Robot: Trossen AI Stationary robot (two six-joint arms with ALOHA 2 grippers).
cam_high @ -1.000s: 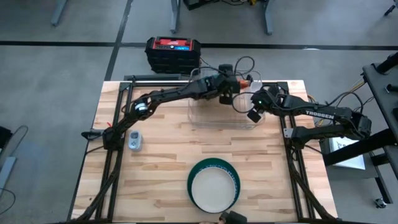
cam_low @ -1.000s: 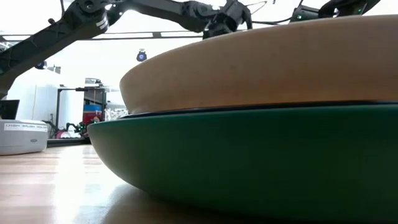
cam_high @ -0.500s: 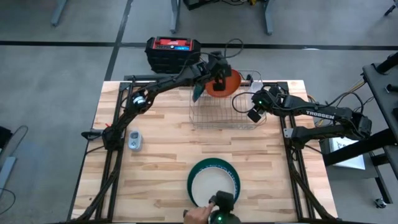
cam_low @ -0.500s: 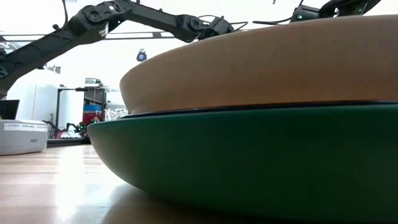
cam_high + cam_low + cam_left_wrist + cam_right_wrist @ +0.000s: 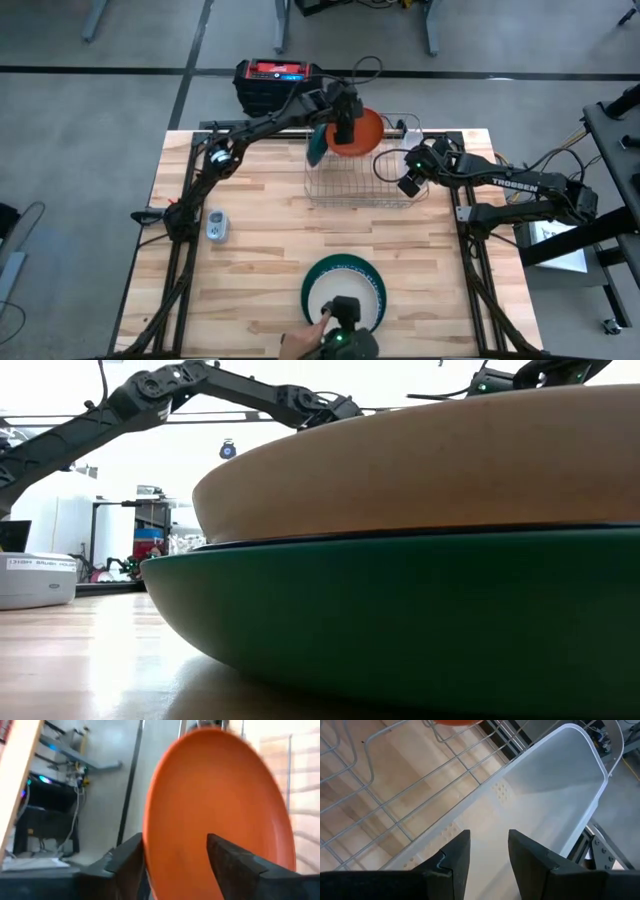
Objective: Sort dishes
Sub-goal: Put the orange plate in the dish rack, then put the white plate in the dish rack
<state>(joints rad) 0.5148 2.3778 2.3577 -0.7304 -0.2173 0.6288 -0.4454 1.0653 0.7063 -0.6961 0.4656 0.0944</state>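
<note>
An orange plate [image 5: 362, 130] leans back in the far part of the silver wire rack [image 5: 360, 185], with a dark green dish [image 5: 317, 143] on edge to its left. My left gripper [image 5: 345, 128] is open at the orange plate [image 5: 220, 800]; its face fills the left wrist view beyond the fingers, and I cannot tell whether they touch it. My right gripper [image 5: 406, 183] is open over the rack's right end with nothing between its fingers [image 5: 489, 855]. A white plate [image 5: 343, 300] lies in a dark green bowl [image 5: 400, 620] near the table's near edge.
A person's hand [image 5: 305, 345] holds a dark device [image 5: 346, 322] over the stacked dishes at the near edge. A whitish plastic tray [image 5: 555, 795] sits in the rack's right end. A small white device [image 5: 217, 226] sits at the left; a black and red case [image 5: 278, 85] stands beyond the far edge.
My left gripper has gone toward the table's left edge along the far side of the rack, and the orange plate and the dark green dish now show there. A person's hand with a dark device has come in at the near edge over the stacked dishes.
</note>
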